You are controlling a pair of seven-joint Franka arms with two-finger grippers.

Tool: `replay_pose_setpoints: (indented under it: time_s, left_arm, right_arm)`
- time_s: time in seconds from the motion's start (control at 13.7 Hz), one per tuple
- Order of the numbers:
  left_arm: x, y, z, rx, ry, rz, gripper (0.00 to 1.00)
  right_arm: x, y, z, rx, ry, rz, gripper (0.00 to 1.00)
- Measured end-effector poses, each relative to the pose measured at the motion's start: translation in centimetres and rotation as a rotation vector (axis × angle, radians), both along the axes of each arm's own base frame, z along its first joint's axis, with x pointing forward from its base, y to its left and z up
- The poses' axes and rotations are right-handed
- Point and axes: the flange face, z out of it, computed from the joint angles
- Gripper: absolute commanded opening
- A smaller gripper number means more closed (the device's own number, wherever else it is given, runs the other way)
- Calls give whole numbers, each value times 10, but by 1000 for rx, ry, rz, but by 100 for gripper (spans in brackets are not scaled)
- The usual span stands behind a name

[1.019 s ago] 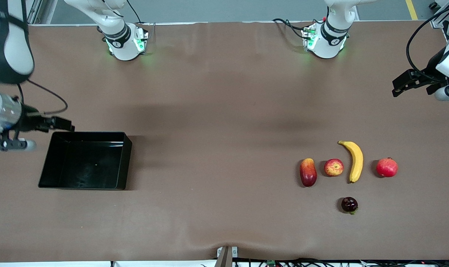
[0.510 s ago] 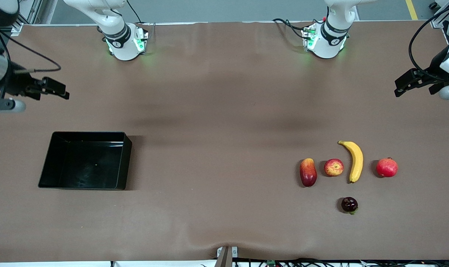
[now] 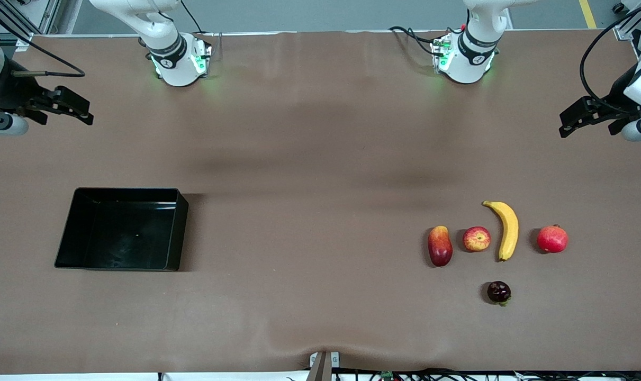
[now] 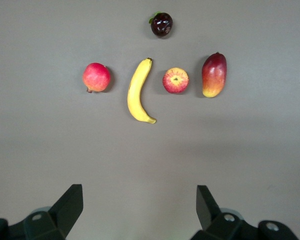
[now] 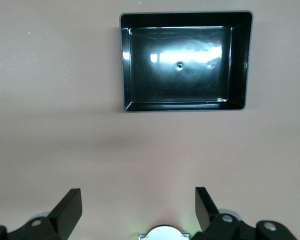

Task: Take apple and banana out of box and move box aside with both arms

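Flanking banana and apple: mango, red fruit; both hands spread.

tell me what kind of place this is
Likely a robot lab test bench: two arms bolted to a brown-covered table, a black box and a banana and apple set out, loose cables along the edge.

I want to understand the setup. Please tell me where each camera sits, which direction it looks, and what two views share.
Front view: high across the table, facing both bases; shows both arms, the open left gripper and open right gripper.
Left wrist view: looks down past its fingers at the banana and apple.
Right wrist view: looks down at the box.
Shared: front view also shows banana, apple, box.
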Motion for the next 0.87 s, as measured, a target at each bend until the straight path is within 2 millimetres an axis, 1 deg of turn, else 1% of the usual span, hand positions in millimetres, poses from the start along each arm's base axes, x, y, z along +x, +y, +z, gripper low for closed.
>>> replay_pose_setpoints:
  time_s: [0.22,0.58,0.87]
  left_arm:
    - [0,-3,-1,-3,2,-4,100]
    - [0,-3,-3,-3,9,-2,100]
    - [-2,-3,-5,-2,31,33,100]
  right_arm:
    - [1,-8,-1,1,0,-5,100]
    - [1,-8,-1,1,0,-5,100]
    - [2,-8,-1,3,-4,-4,100]
